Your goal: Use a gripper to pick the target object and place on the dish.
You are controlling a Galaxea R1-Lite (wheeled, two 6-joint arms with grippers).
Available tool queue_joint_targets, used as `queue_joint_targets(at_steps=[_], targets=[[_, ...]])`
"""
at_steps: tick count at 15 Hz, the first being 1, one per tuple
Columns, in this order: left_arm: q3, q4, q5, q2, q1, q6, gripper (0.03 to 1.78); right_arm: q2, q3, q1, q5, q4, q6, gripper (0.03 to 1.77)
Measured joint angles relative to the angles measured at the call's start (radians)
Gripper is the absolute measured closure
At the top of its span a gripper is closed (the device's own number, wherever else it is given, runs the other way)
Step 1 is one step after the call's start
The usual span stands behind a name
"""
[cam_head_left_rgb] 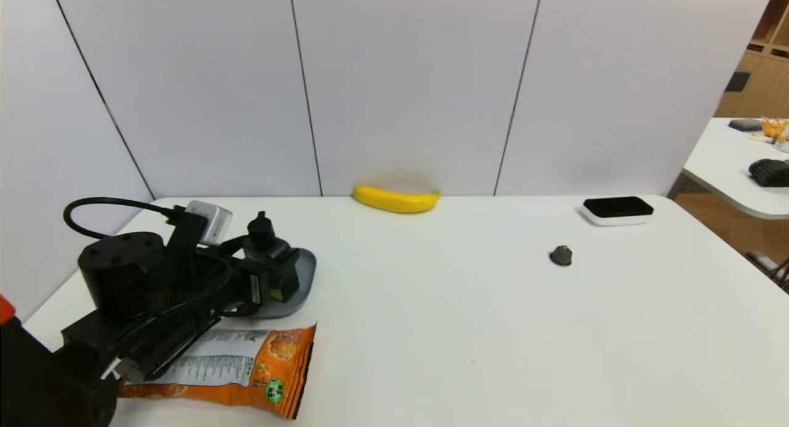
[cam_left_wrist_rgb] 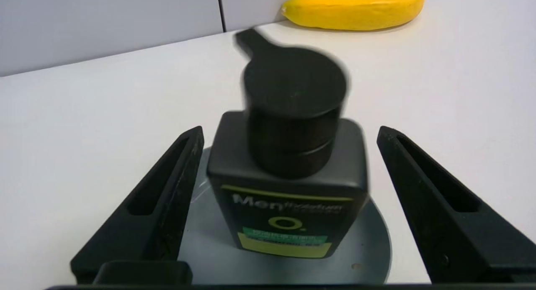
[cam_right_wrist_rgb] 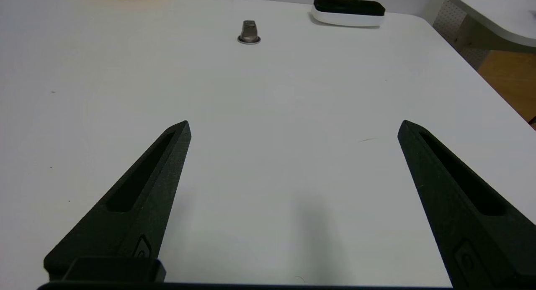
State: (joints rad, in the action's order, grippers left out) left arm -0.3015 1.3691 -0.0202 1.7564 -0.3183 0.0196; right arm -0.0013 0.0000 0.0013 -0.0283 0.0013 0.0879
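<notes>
Bottle (cam_left_wrist_rgb: 289,185) standing upright on dish (cam_left_wrist_rgb: 368,244). Left pincer (cam_left_wrist_rgb: 289,135) sitting wide apart around bottle, not touching. Right pincer (cam_right_wrist_rgb: 293,127) sitting apart over counter (cam_right_wrist_rgb: 293,93).

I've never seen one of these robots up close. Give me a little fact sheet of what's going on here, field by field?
bottle: black, upright on the dish
dish: grey, at the table's left
left claw: open, fingers either side of the bottle, not touching it
right claw: open, empty, over bare table
banana: by the back wall
snack bag: orange, near edge, in front of the dish
</notes>
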Motion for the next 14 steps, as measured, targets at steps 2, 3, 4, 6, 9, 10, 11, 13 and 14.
queue_joint_targets(at_steps=[2, 3, 4, 6, 9, 10, 11, 13, 14], targets=[[0.036, -0.007, 0.000, -0.077, 0.000, 0.003, 0.26, 0.000, 0.000, 0.000, 0.000, 0.000, 0.000, 0.09], [0.058, -0.021, 0.000, -0.124, 0.000, 0.001, 0.25, 0.000, 0.000, 0.000, 0.000, 0.000, 0.000, 0.09], [0.082, -0.047, 0.004, -0.188, 0.000, 0.001, 0.23, 0.000, 0.000, 0.000, 0.000, 0.000, 0.000, 0.09], [0.119, -0.124, 0.015, -0.328, 0.001, -0.001, 0.20, 0.000, 0.000, 0.000, 0.000, 0.000, 0.001, 0.09], [0.142, -0.309, 0.021, -0.590, 0.001, -0.005, 0.17, 0.000, 0.000, 0.000, 0.000, 0.000, 0.001, 0.09], [0.145, -0.379, 0.023, -0.679, 0.001, -0.009, 0.16, 0.000, 0.000, 0.000, 0.000, 0.000, 0.001, 0.09], [0.146, -0.459, 0.024, -0.773, 0.007, -0.011, 0.16, 0.000, 0.000, 0.000, 0.000, 0.000, 0.000, 0.09], [0.138, -0.607, 0.022, -0.934, 0.047, -0.013, 0.14, 0.000, 0.000, 0.000, 0.000, 0.000, 0.000, 0.09], [0.130, -0.688, 0.018, -1.015, 0.092, -0.010, 0.14, 0.000, 0.000, 0.000, 0.000, 0.000, 0.000, 0.09]])
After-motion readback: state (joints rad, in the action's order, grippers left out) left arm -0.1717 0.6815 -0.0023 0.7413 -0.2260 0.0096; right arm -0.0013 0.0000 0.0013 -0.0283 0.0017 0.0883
